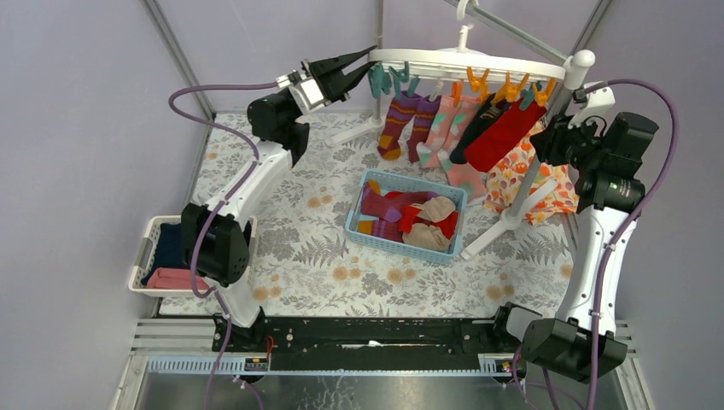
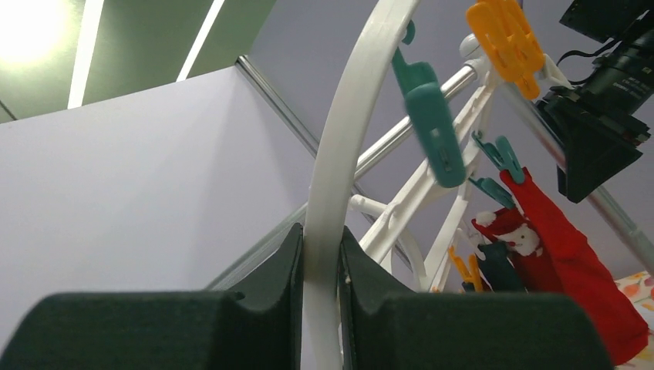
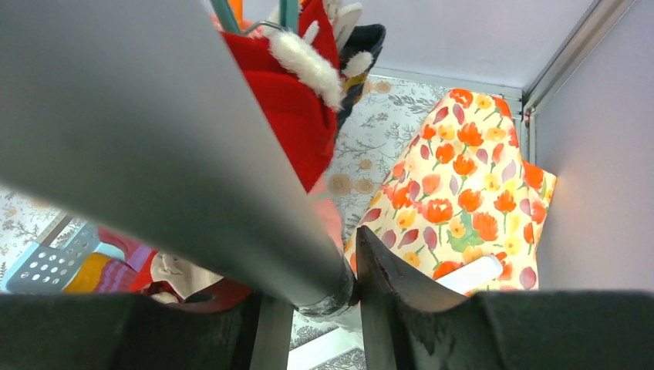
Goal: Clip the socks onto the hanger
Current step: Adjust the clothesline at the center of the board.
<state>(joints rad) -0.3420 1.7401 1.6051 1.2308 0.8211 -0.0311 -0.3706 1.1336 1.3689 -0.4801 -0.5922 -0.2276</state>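
The white hanger [image 1: 478, 60] hangs at the back with teal and orange clips. Several socks hang from it: maroon striped socks [image 1: 399, 120], two pink socks [image 1: 444, 128], a dark sock [image 1: 474, 128] and a red sock [image 1: 505, 132]. More socks [image 1: 410, 218] lie in a blue basket. My left gripper [image 1: 365, 61] is shut on the ring's left end; in the left wrist view the ring [image 2: 339, 139] runs between my fingers [image 2: 281, 270]. My right gripper [image 1: 548, 141] is around the grey rack pole [image 3: 154, 131], next to the red sock [image 3: 289, 116].
The blue basket [image 1: 365, 181] stands mid-table under the hanger. An orange floral cloth [image 1: 538, 184] lies at the right behind the rack's white feet [image 1: 504, 226]. A white bin [image 1: 147, 248] with folded navy and pink cloth sits at the left edge.
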